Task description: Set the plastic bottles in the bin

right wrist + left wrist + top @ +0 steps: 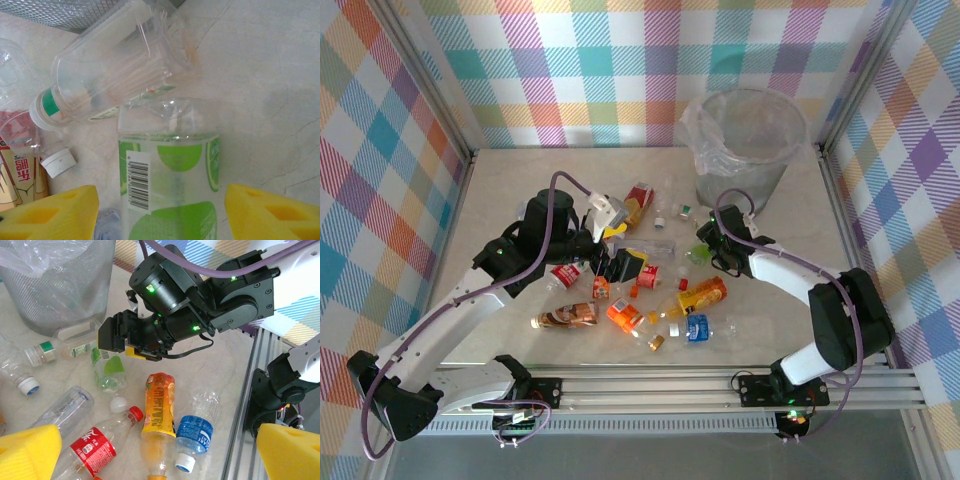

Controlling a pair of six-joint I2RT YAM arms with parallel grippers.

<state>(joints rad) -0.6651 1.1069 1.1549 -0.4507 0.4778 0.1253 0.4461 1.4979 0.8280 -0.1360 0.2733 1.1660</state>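
Plastic bottles lie scattered on the table in front of the bin (750,140). My left gripper (620,267) hangs open above the pile. Its yellow pads (27,450) stand wide of a red-label bottle (90,450), an orange bottle (159,410) and a blue-label bottle (194,432), holding nothing. My right gripper (162,200) is open and low over a clear green-label bottle (170,185), one pad on each side with small gaps. In the left wrist view the right gripper (116,336) sits just above that green-label bottle (107,371). A green-banded clear bottle (110,70) lies beyond it, near the bin's mesh wall (65,12).
A copper-coloured bottle (565,317) and a small orange bottle (623,315) lie near the front. A red and yellow bottle (638,205) lies further back. A white-capped clear bottle (58,162) rests left of the green-label bottle. The aluminium rail (650,385) runs along the near edge.
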